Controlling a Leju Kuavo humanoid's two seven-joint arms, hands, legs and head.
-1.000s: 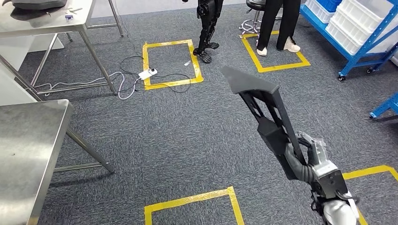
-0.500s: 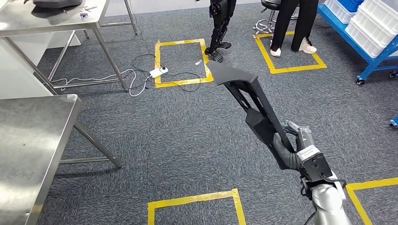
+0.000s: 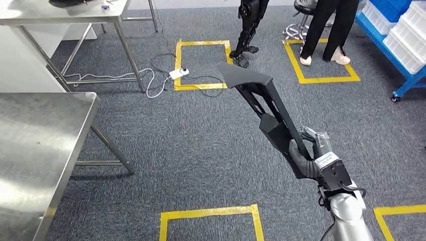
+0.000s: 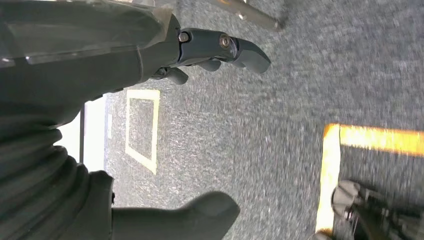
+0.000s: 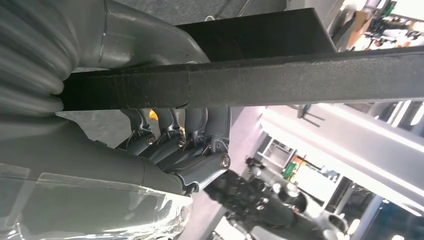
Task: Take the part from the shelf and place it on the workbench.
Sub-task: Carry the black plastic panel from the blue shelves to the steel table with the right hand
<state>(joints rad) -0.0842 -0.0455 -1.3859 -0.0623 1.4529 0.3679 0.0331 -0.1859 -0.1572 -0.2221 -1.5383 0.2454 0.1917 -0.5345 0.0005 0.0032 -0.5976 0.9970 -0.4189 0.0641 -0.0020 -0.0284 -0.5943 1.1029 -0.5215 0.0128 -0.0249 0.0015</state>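
Right hand [image 3: 315, 150] clenched — left hand [image 4: 150, 55] loosely spread.

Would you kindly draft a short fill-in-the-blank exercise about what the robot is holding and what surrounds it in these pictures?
1. The long black angular part is gripped by the robot's ____ hand.
2. The squares marked on the grey carpet floor are outlined in ____ tape.
3. The left hand holds ____.
4. The shiny steel workbench stands on the robot's ____ side.

Missing words: right; yellow; nothing; left
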